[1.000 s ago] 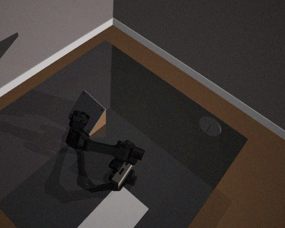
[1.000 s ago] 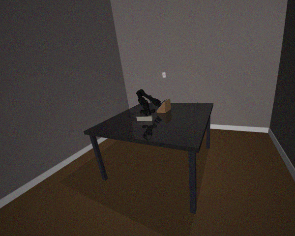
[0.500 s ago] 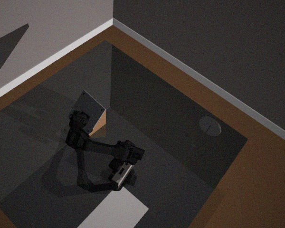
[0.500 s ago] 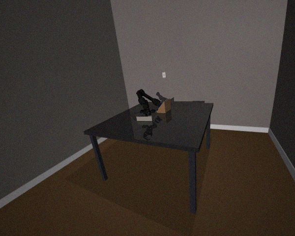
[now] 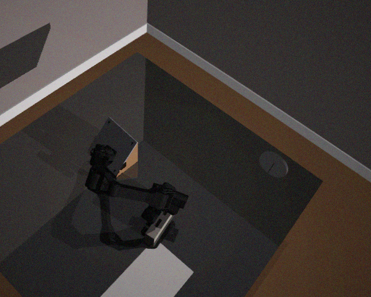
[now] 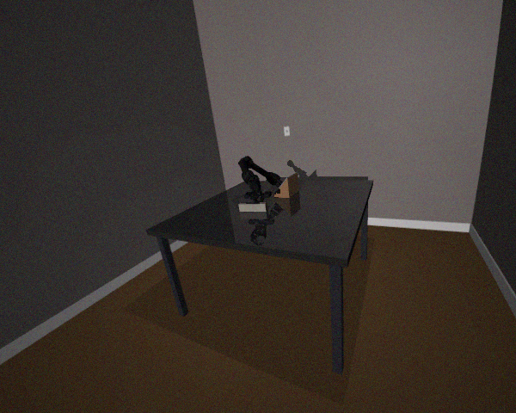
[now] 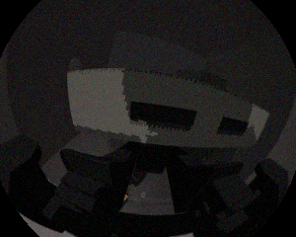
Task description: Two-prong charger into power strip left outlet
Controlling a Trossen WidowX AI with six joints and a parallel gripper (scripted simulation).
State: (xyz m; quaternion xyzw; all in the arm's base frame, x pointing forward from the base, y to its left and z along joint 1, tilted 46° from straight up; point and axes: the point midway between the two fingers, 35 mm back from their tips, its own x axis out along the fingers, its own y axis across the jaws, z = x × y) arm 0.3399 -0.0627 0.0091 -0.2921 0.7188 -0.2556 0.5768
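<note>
The power strip (image 5: pixel 162 231) (image 6: pixel 251 207) (image 7: pixel 99 99) is a pale block on the dark table. The wrist view shows two dark recesses in its face, one near the middle and one toward the right, and light on its left end. My gripper (image 7: pixel 151 141) is shut on the charger (image 7: pixel 157 154), a dark shape between the fingers. The charger is just below the strip's near edge in the wrist view, closest to the middle recess. Its prongs are hidden in the dark, and I cannot tell whether they touch the strip. In the top and exterior views the fingers and charger are too dark to separate.
The arm stands on a grey plate (image 5: pixel 118 137) on a wooden wedge (image 5: pixel 133 158) (image 6: pixel 288 188) behind the strip. The glossy table (image 5: pixel 211 223) (image 6: pixel 320 226) mirrors the arm. A bright white patch (image 5: pixel 153 271) shows beside the strip in the top view.
</note>
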